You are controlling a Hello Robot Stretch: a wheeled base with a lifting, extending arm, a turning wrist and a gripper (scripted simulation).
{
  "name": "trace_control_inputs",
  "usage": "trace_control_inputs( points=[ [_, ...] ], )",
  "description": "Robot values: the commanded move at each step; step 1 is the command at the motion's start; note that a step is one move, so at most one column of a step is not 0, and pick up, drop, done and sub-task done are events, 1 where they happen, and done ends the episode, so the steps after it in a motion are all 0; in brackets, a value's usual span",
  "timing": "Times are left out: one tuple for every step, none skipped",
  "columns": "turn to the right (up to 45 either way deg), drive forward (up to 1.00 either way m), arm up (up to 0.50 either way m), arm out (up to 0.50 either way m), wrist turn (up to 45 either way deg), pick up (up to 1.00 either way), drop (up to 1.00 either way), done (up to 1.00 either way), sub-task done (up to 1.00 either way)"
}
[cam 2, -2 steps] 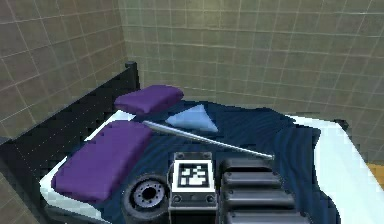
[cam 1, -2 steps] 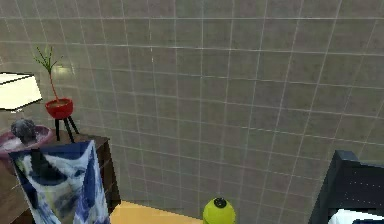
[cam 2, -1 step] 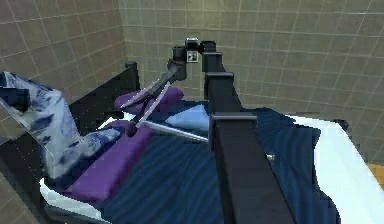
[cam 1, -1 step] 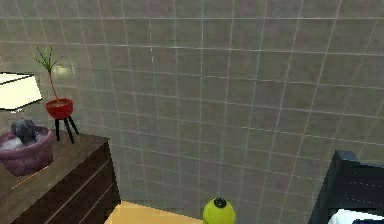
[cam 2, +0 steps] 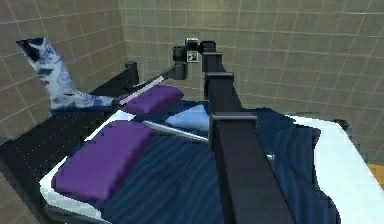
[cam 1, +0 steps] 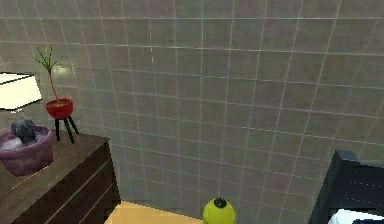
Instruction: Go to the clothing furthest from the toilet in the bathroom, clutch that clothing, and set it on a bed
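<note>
Rising in a crumpled fold at the arm side view's left, the blue-and-white patterned clothing (cam 2: 55, 75) stands at the head end of the bed (cam 2: 345, 150), its lower end close against the dark bed frame. The gripper (cam 2: 128, 96) points its thin fingers at that lower end. I cannot tell whether it holds the clothing, nor how wide it stands. The arm (cam 2: 235, 150) reaches out over the dark blue blanket (cam 2: 180, 185). Two purple pillows (cam 2: 105, 155) lie near the head end, with a pale blue pillow (cam 2: 187, 120) just beside them.

In the forward view, a tiled wall (cam 1: 230, 90) faces the robot. At the left, a dark dresser (cam 1: 70, 185) carries a white-shaded lamp (cam 1: 15, 90), a potted plant (cam 1: 58, 100) on a small stand and a purple bowl (cam 1: 27, 152). A yellow-green round thing (cam 1: 219, 211) sits at the bottom edge.
</note>
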Motion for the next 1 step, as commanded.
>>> trace_control_inputs(
  points=[
    [0.0, 0.00, 0.00, 0.00, 45.0, 0.00, 0.00, 0.00, 0.00]
  ],
)
